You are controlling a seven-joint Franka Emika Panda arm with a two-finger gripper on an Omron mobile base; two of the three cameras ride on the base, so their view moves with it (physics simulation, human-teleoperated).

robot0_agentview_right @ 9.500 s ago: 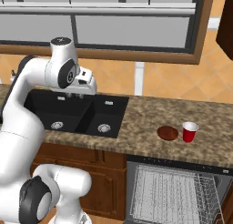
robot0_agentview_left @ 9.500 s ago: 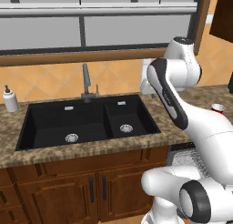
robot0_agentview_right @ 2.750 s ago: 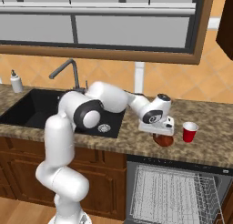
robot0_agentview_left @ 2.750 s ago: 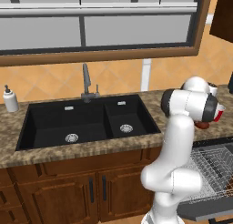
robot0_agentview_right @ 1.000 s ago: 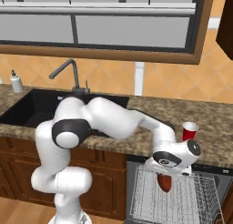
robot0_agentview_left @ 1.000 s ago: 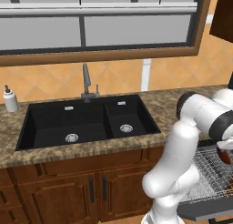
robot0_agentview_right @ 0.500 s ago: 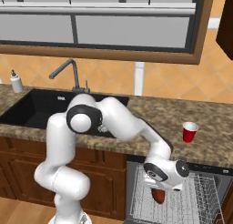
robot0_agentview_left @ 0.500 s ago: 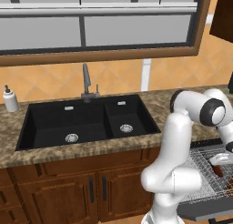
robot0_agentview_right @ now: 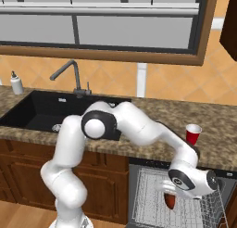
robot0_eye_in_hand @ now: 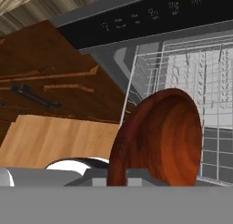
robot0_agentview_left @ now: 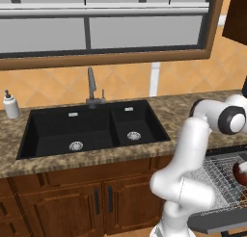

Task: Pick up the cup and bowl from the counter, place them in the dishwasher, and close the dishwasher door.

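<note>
The bowl is off the table and hangs on edge in the closed end effector, just over the wire rack of the open dishwasher; the hand view shows the dark red-brown bowl clamped by its rim with the rack behind it. By my reckoning the bowl's trip is nearly done, lacking only the release into the rack. The cup stands untouched on the table, above the dishwasher and a little to its right. So the cup is left to fetch and load, and then the dishwasher door, which lies folded down under the rack, to shut.

The table is brown speckled stone with a black double sink left of the dishwasher, a tap behind the sink and a white soap bottle farther left. Wooden cabinets sit left of the dishwasher, a wide window above.
</note>
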